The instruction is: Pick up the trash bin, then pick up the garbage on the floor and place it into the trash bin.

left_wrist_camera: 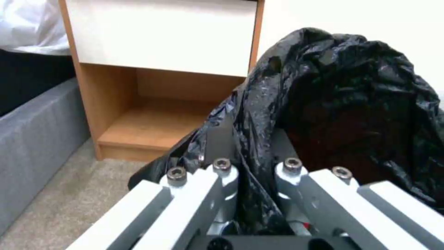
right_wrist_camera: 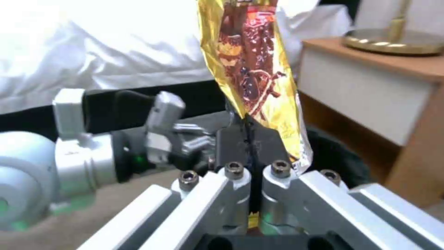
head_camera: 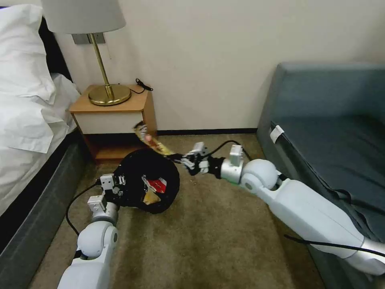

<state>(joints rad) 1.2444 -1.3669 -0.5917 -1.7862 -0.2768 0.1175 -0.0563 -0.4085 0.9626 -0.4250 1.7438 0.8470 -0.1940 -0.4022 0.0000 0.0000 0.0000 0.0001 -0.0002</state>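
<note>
While our left gripper [left_wrist_camera: 252, 146] stays out of nothing and simply pinches the black bag at the left rim of the trash bin [head_camera: 148, 185], we hold that bin tilted above the carpet [head_camera: 224, 233], a red-and-white packet [head_camera: 157, 184] lying inside. Beyond it, our right gripper [right_wrist_camera: 249, 139] is clamped tight on the gold-brown snack wrapper [right_wrist_camera: 254, 66], above the bin's far rim, before the nightstand [head_camera: 114, 116].
</note>
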